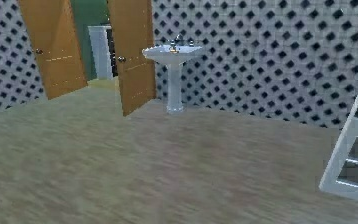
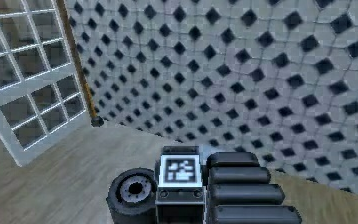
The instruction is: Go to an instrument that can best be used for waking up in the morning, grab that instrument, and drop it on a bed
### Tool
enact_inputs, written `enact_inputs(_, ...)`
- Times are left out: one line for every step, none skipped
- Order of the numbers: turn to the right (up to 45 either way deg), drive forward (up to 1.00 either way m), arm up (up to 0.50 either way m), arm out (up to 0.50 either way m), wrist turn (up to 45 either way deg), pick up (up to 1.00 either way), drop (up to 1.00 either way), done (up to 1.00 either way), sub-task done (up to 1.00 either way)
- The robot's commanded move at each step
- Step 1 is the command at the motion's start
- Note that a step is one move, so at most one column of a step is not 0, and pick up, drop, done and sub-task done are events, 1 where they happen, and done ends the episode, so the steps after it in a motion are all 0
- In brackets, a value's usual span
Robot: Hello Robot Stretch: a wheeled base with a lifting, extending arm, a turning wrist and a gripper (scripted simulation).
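From where I stand, the white frame point(image 1: 352, 150) at the forward view's right runs off the right edge. The left door point(image 1: 52, 45) and right door point(image 1: 134, 50) are both cut by the top edge. Between them, past the doorway, is a white thing point(image 1: 100, 50) too small to name. The dark bits point(image 1: 177, 44) on the sink point(image 1: 172, 58) may be taps; I can't tell. In the arm side view the panel point(image 2: 27, 80) leaves by the left and top edges. The arm point(image 2: 237, 185) drops below the bottom edge. The gripper point(image 2: 132, 195) is a dark lump with an unclear far end, so I cannot tell whether it holds anything.
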Motion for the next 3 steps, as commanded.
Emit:
enact_inputs(-30.0, 0.00, 0.00, 0.00, 0.0, 0.00, 0.00, 0.00, 0.00)
enact_inputs(0.0, 1.00, 0.00, 0.00, 0.0, 0.00, 0.00, 0.00, 0.00)
enact_inputs(0.0, 1.00, 0.00, 0.00, 0.0, 0.00, 0.00, 0.00, 0.00)
